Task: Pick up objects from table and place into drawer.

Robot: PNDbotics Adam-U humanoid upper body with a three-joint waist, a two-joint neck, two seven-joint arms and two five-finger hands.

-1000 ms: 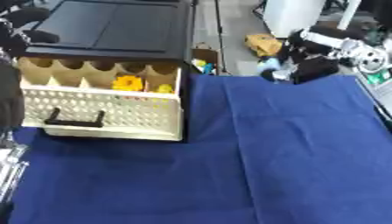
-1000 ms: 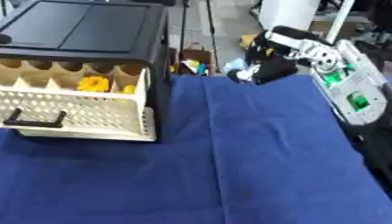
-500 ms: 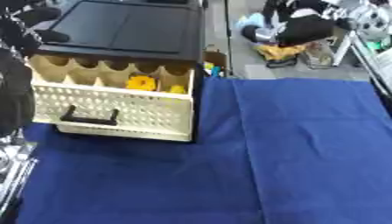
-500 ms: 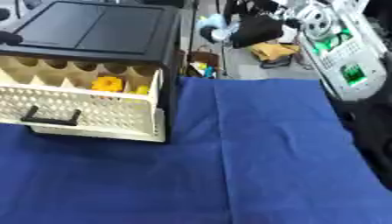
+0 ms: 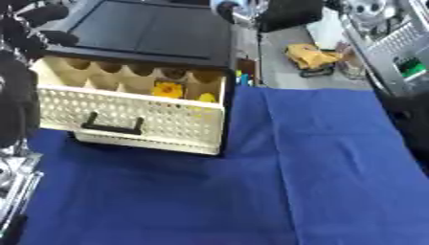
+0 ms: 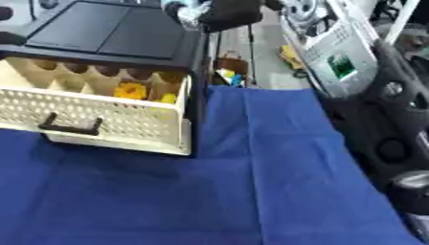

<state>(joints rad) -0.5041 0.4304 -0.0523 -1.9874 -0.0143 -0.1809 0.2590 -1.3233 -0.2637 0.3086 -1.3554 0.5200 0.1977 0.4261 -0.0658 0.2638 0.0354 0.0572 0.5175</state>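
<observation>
Blue cloth [image 5: 276, 191], creased and soft, covers the table from the near edge to the far one. Item: cream perforated plastic drawer [image 5: 126, 115] with a black bar handle, pulled out of a black box-shaped cabinet [image 5: 147, 33] at the left of the cloth; scalloped dividers line its back. Contents: an orange-yellow toy-like object [image 5: 167, 89] and a smaller yellow piece [image 5: 207, 97], both in the drawer's right rear part. Item: robot's right hand [image 6: 226, 12], black, raised at the top of the picture above the cabinet's far right corner; blurred, finger spread cannot be told, nor whether the pale object [image 6: 186, 9] beside it is held. Left hand: black fingers at the left edge, spread open. Beyond: yellow item [image 5: 310, 56] on grey floor.
</observation>
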